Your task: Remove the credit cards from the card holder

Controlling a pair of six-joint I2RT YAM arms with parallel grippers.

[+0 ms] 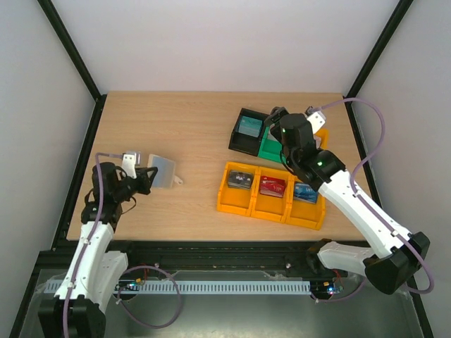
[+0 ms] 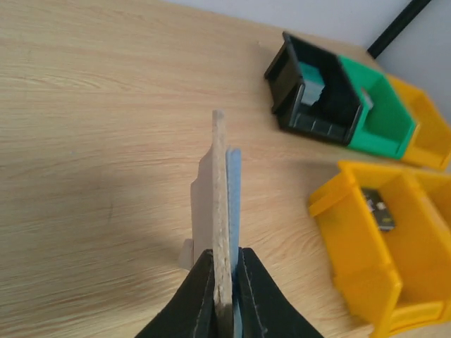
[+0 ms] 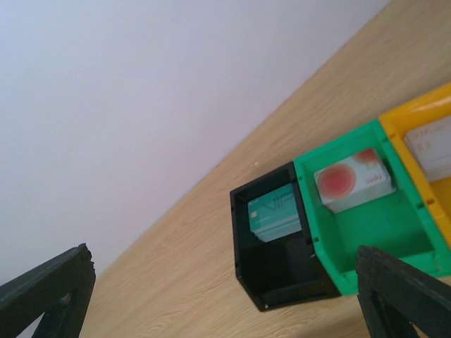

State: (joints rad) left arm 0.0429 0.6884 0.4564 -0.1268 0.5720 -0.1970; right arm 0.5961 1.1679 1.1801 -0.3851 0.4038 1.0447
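My left gripper point(image 1: 146, 177) is shut on the card holder point(image 1: 162, 171), a pale grey-blue wallet held well above the left of the table. The left wrist view shows the card holder point(image 2: 220, 176) edge-on, a beige layer against a blue one, pinched between the black fingers point(image 2: 201, 296). My right gripper point(image 3: 222, 257) stands wide open with nothing in it, hovering over the green bin. Credit cards lie in the bins: a teal one point(image 3: 273, 215), a white-and-red one point(image 3: 352, 182), a red one point(image 1: 272, 185) and a blue one point(image 1: 305, 191).
A black bin point(image 1: 243, 137) and a green bin point(image 1: 271, 146) stand at the back right, partly under my right arm. In front of them sits a row of yellow bins point(image 1: 232, 201); its left one holds a dark card point(image 1: 240, 180). Black frame posts edge the table.
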